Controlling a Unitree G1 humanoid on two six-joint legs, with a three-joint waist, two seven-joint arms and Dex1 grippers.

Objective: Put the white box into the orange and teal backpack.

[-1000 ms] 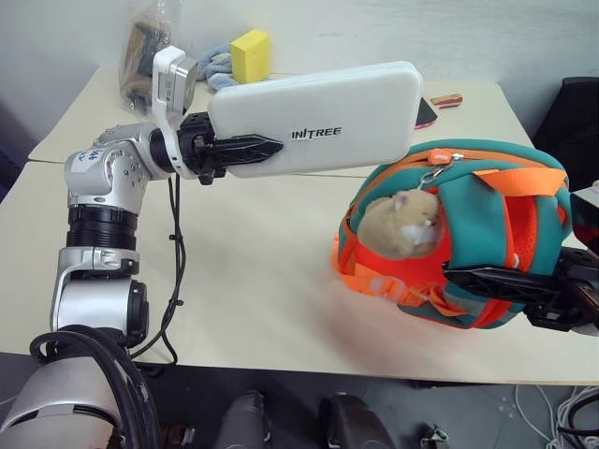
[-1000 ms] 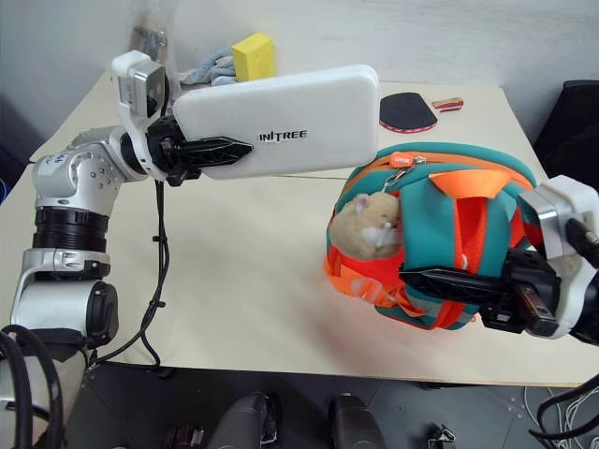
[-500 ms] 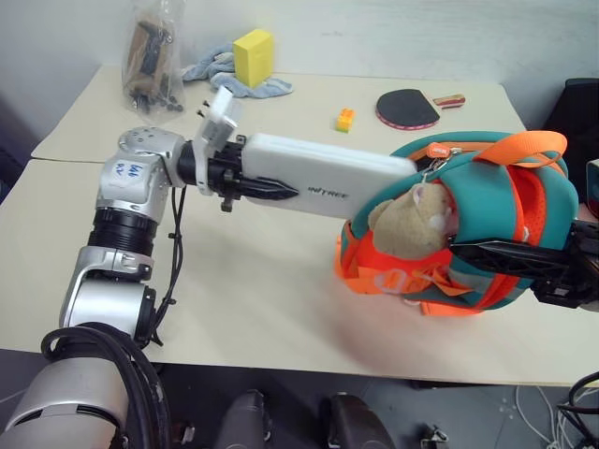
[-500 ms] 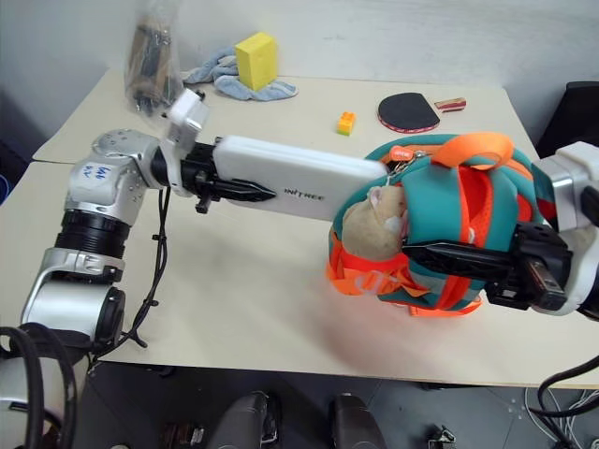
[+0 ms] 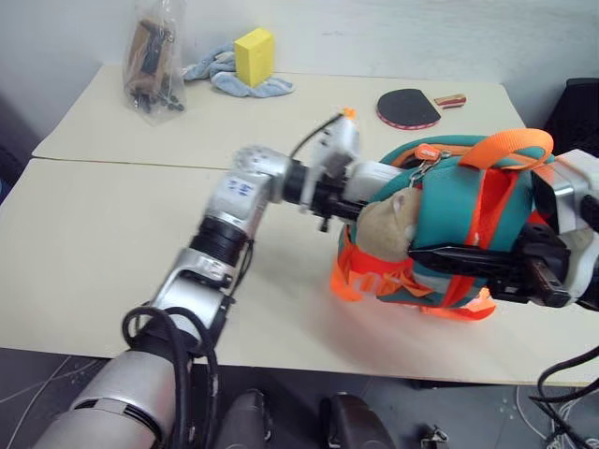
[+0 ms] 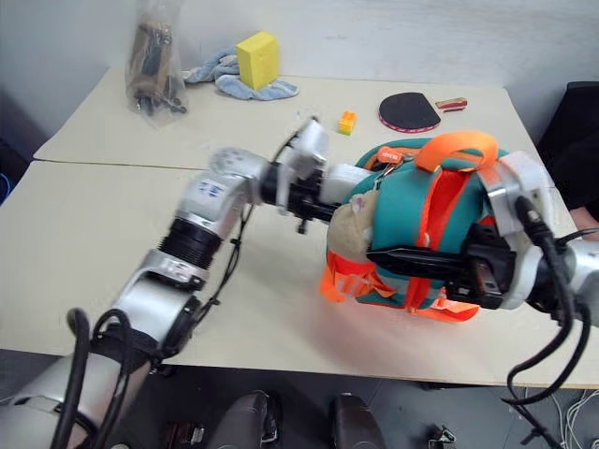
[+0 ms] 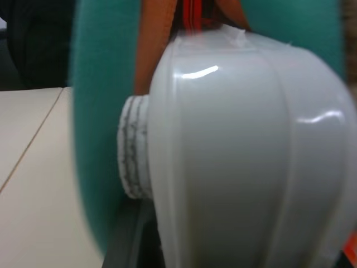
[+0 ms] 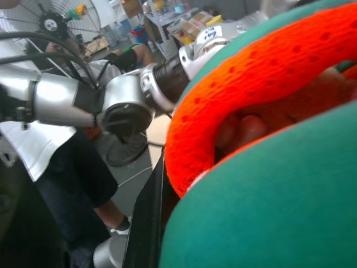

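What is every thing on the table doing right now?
white box: mostly inside the backpack, one end showing.
orange and teal backpack: lifted off the table, gripped.
left gripper: holding the white box at the backpack's mouth.
right gripper: shut on the backpack.
plush toy: hanging on the backpack's front.
yellow block: standing by a blue cloth.
paddle: lying flat.

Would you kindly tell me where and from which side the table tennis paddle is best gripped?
Probably by its handle, from above at the robot's right: the table tennis paddle lies flat on the table, so its wide black blade gives little to pinch, while the narrow handle juts out sideways.
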